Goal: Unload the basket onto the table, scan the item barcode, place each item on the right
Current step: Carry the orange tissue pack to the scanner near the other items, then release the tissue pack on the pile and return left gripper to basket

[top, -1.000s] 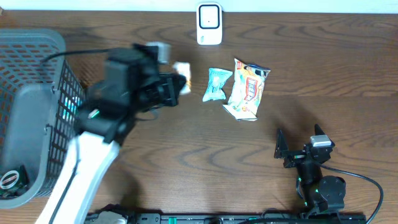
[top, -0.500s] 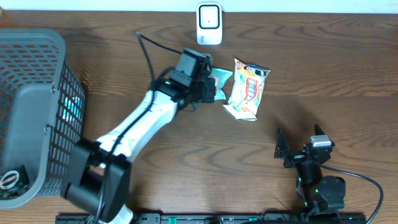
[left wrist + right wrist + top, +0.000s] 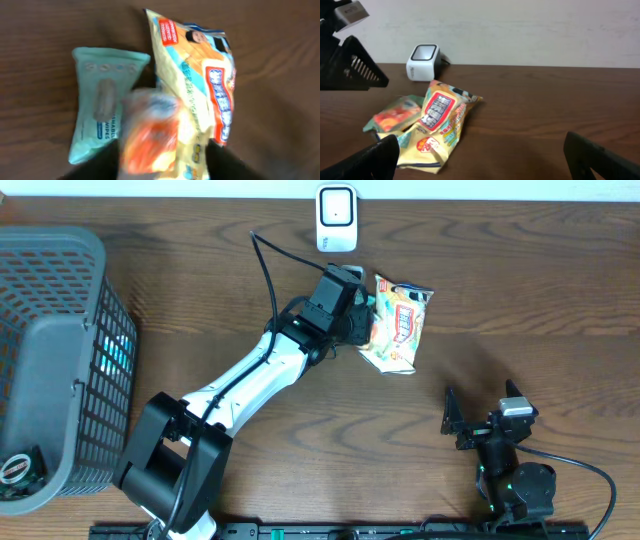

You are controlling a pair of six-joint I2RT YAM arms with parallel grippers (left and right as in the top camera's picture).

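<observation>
In the left wrist view a small orange and white packet [image 3: 150,132] shows blurred between my left gripper's [image 3: 162,167] dark fingers [image 3: 102,167], which stand apart and wider than it. From the right wrist view the same packet [image 3: 397,114] lies on a teal wipes pack [image 3: 102,107], against a yellow snack bag [image 3: 398,330]. My left gripper [image 3: 357,320] hangs just above this pile and hides the packet from overhead. The white barcode scanner [image 3: 337,218] stands at the back edge. My right gripper [image 3: 482,418] rests open and empty at the front right.
A grey mesh basket [image 3: 50,242] fills the left side, with a small dark item [image 3: 15,470] at its bottom. The left arm [image 3: 250,380] lies diagonally across the table's middle, its cable looping above it.
The left arm swung right from beside the basket to above the pile. Its jaws went from shut on the orange packet to apart, and the packet dropped onto the teal pack.
</observation>
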